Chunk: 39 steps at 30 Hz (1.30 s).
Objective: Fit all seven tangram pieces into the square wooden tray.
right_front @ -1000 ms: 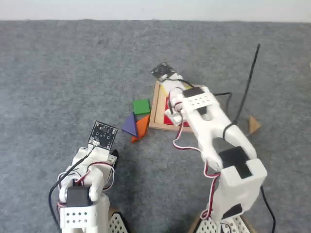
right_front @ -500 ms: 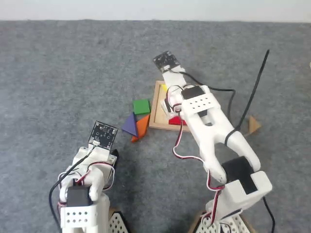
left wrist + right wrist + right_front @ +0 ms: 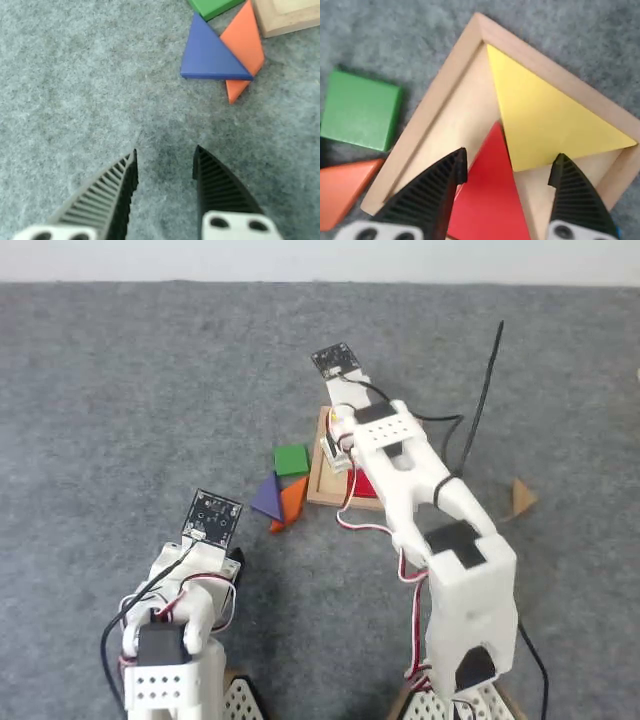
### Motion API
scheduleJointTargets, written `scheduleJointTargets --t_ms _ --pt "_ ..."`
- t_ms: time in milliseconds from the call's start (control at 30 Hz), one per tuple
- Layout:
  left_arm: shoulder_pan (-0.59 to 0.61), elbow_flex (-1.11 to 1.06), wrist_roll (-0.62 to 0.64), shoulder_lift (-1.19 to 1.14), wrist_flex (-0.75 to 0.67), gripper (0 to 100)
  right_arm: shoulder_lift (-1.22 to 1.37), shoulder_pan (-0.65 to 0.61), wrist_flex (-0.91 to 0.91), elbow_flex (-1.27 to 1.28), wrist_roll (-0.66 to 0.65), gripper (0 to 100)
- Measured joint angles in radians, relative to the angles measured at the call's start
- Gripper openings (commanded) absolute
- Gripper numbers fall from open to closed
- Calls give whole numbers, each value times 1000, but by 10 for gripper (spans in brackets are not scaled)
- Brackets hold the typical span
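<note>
The left hand point(image 3: 165, 151) is held open and empty over the grey felt surface point(image 3: 110, 380); ahead of it the blue triangle point(image 3: 207, 55) is seen touching the orange piece point(image 3: 246, 42), with the green square point(image 3: 291, 459) beyond, all just beside the tray point(image 3: 432, 117); there the yellow triangle point(image 3: 540, 117) and red triangle point(image 3: 490, 205) are already laid; the right hand point(image 3: 511, 156) is spread wide above them, nothing gripped, and is judged the nearer to the green square; a tan triangle point(image 3: 522, 498) is left well apart.

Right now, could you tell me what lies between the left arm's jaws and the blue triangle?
Only bare grey carpet. The left wrist view shows that stretch with nothing on it, and the open left jaws stand apart from the blue triangle.
</note>
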<state>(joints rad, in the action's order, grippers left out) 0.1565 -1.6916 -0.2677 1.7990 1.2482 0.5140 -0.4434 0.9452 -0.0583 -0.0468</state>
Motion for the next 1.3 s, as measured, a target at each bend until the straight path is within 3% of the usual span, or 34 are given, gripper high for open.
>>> scheduleJointTargets --t_ms 400,567,733,1067,1300 --pt "0 0 0 0 0 170 26 -46 152 -83 -2 165" --pt "0 0 0 0 0 170 26 -66 189 -92 -2 54" --pt "0 0 0 0 0 170 26 -66 193 -94 20 41" --pt "0 0 0 0 0 170 26 -66 218 -94 26 51" --pt "0 0 0 0 0 170 29 -97 224 -109 29 152"
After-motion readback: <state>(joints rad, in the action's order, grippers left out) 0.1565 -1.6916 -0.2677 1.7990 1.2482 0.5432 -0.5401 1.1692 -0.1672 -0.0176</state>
